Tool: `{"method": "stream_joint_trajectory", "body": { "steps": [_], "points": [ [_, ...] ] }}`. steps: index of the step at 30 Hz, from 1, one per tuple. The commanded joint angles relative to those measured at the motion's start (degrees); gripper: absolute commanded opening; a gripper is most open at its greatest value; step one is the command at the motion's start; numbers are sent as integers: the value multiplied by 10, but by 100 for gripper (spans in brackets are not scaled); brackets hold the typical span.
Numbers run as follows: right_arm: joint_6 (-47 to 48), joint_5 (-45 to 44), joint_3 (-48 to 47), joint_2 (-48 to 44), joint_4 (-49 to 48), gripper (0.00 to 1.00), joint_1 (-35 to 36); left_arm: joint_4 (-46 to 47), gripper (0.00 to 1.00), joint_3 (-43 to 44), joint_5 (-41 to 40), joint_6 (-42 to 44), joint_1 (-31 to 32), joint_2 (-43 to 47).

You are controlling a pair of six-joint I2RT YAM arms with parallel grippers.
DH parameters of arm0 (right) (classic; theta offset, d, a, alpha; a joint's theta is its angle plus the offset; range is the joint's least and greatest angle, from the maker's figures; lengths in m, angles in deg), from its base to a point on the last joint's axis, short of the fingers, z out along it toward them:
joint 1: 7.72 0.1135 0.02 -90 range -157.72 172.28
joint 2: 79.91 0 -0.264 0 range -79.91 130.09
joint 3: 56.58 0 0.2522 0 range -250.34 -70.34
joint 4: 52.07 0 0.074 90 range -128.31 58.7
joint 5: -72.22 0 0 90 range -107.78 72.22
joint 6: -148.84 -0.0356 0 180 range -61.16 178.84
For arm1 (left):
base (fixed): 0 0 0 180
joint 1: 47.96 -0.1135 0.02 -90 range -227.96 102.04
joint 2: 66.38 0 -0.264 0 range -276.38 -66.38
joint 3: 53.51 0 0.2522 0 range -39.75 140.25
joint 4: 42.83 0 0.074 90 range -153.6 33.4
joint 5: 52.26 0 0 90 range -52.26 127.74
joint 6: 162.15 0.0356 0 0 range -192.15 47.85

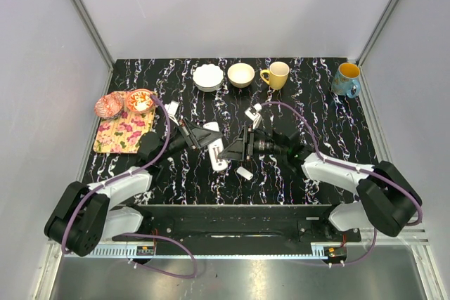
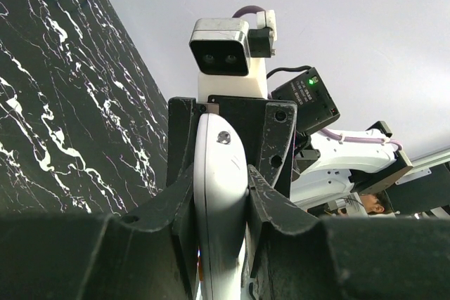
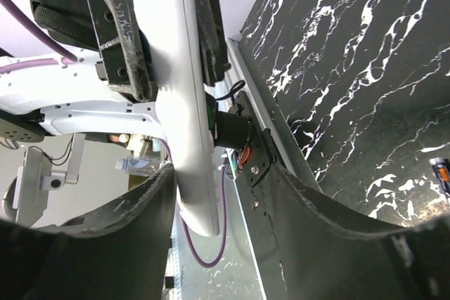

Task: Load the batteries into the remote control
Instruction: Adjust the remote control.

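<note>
Here, the left end effector (image 2: 221, 198) is pinching the remote control (image 2: 219, 166) across its middle; the right end effector (image 3: 214, 205) stands spread around the remote control's free end; a dark battery (image 3: 441, 173) lies on the desk (image 1: 316, 124), well apart from the remote control; a white cover (image 1: 245, 172) lies near it.

remote control (image 3: 184, 103) between the right gripper's (image 3: 218, 177) parted fingers; battery (image 3: 441, 173) on table (image 3: 337, 89)

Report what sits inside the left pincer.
The left pincer clamps the white remote control. The remote's near end is covered by its fingers, so that part cannot be seen.
</note>
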Motion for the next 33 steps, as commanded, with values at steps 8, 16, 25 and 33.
{"method": "stream_joint_trajectory", "body": {
  "steps": [8,16,25,33],
  "points": [
    [-31,47,-34,18,-65,34,13,45,7,29,41,3,-3,-12],
    [-12,53,-35,6,-26,5,13,33,18,43,78,1,-4,-17],
    [14,73,-49,-5,21,0,12,-5,37,59,109,14,-3,-10],
    [32,85,-52,-17,50,0,8,-25,36,58,128,31,-3,-1]
  ]
}}
